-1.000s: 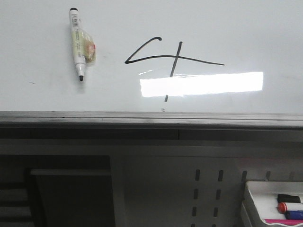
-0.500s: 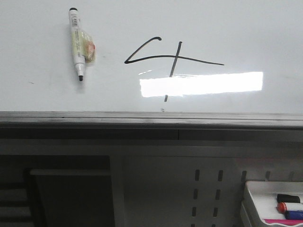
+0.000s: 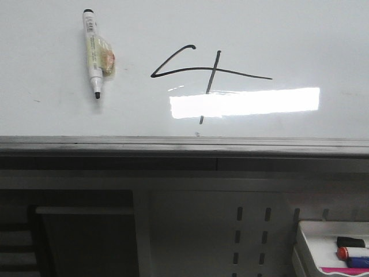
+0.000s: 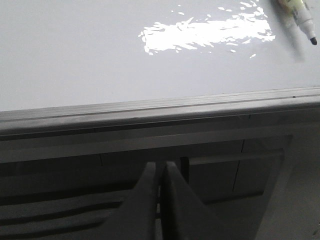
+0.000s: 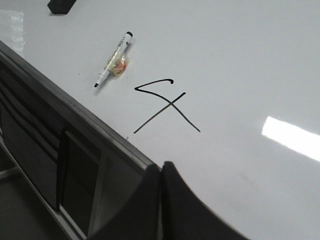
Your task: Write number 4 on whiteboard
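Note:
The number 4 [image 3: 207, 72] is drawn in thin black lines on the whiteboard [image 3: 300, 34]; it also shows in the right wrist view [image 5: 167, 102]. A white marker [image 3: 92, 52] with a yellowish label lies on the board left of the 4, tip toward the grey rail; it shows in the right wrist view [image 5: 114, 59] and its tip in the left wrist view [image 4: 302, 17]. My left gripper [image 4: 160, 165] is shut and empty, below the board's rail. My right gripper [image 5: 161, 166] is shut and empty at the board's edge. Neither gripper shows in the front view.
A grey metal rail [image 3: 184, 144] runs along the board's near edge. Below it is a grey perforated panel [image 3: 253, 231] and a white tray [image 3: 305, 242] with markers at the lower right.

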Controlling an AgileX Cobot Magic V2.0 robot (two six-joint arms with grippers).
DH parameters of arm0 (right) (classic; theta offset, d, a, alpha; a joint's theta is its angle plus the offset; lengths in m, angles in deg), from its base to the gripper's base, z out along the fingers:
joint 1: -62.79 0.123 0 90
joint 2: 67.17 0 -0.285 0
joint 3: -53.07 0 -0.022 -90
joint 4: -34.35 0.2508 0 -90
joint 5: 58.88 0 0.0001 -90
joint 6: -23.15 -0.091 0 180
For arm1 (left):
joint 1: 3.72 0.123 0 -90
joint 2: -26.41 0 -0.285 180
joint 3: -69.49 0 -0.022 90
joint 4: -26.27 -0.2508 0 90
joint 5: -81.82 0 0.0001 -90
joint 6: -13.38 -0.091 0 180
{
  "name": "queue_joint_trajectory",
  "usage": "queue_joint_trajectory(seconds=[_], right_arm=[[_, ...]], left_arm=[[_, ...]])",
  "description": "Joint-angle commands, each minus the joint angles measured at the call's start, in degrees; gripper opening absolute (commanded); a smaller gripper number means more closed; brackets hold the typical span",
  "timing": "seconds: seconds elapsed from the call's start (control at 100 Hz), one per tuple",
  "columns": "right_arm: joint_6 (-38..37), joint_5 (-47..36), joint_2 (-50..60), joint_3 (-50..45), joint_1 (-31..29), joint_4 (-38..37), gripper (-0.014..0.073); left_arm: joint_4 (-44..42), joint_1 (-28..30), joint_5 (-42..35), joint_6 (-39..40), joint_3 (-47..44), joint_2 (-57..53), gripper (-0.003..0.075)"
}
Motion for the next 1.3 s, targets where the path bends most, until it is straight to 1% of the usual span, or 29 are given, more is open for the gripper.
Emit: queue_joint_trajectory(seconds=[0.0, 0.31, 0.38, 0.45, 0.48, 0.56, 0.61, 0.64, 0.71, 0.75, 0.77, 0.79, 0.85, 0.98, 1.29], right_arm=[[0.04, -3.74, 0.23, 1.46, -0.23, -1.44, -0.0037], [0.04, -3.60, 0.23, 0.38, -0.23, -2.10, -0.0037], [0.04, -3.68, 0.23, -1.54, -1.71, -3.17, -0.0037], [0.04, -3.68, 0.23, -3.87, -5.92, 1.03, -0.0037], [0.04, -3.80, 0.23, -5.27, -9.00, 4.75, -0.0037], [0.04, -5.87, 0.23, -9.13, -16.88, 11.57, -0.0037], [0.04, -9.71, 0.23, -12.15, -21.86, 14.12, -0.0037], [0.04, -13.60, 0.23, -13.95, -25.06, 14.74, -0.0037], [0.04, -22.17, 0.23, -18.37, -30.32, 14.91, -0.0037], [0.04, -25.38, 0.23, -20.70, -32.51, 15.04, -0.0037], [0.04, -24.59, 0.23, -20.63, -33.67, 15.50, -0.0037], [0.04, -21.69, 0.23, -20.34, -34.64, 15.97, -0.0037], [0.04, -18.99, 0.35, -20.45, -36.70, 17.04, -0.0037], [0.04, -11.70, 0.68, -20.45, -38.50, 17.76, -0.0037], [0.04, -11.86, 0.68, -20.45, -38.50, 17.76, -0.0037]], left_arm=[[0.85, 0.08, -2.60, 0.52, -1.93, -1.46, -0.0020], [0.85, 0.08, -2.60, 0.52, -1.93, -1.46, -0.0020], [0.85, 0.08, -2.60, 0.52, -1.93, -1.46, -0.0020], [0.85, 0.08, -2.60, 0.52, -1.93, -1.46, -0.0020], [0.85, 0.08, -2.60, 0.52, -1.93, -1.46, -0.0020], [0.85, 0.08, -2.60, 0.52, -1.93, -1.46, -0.0020], [0.85, 0.08, -2.60, 0.52, -1.93, -1.46, -0.0020], [0.85, 0.08, -2.60, 0.52, -1.93, -1.46, -0.0020], [0.85, 0.08, -2.60, 0.52, -1.93, -1.46, -0.0020], [0.85, 0.08, -2.60, 0.52, -1.93, -1.46, -0.0020], [0.85, 0.08, -2.60, 0.52, -1.93, -1.46, -0.0020], [0.85, 0.08, -2.60, 0.52, -1.93, -1.46, -0.0020], [0.85, 0.08, -2.60, 0.52, -1.93, -1.46, -0.0020], [0.85, 0.08, -2.60, 0.52, -1.93, -1.46, -0.0020], [0.85, 0.08, -2.60, 0.52, -1.93, -1.46, -0.0020]])
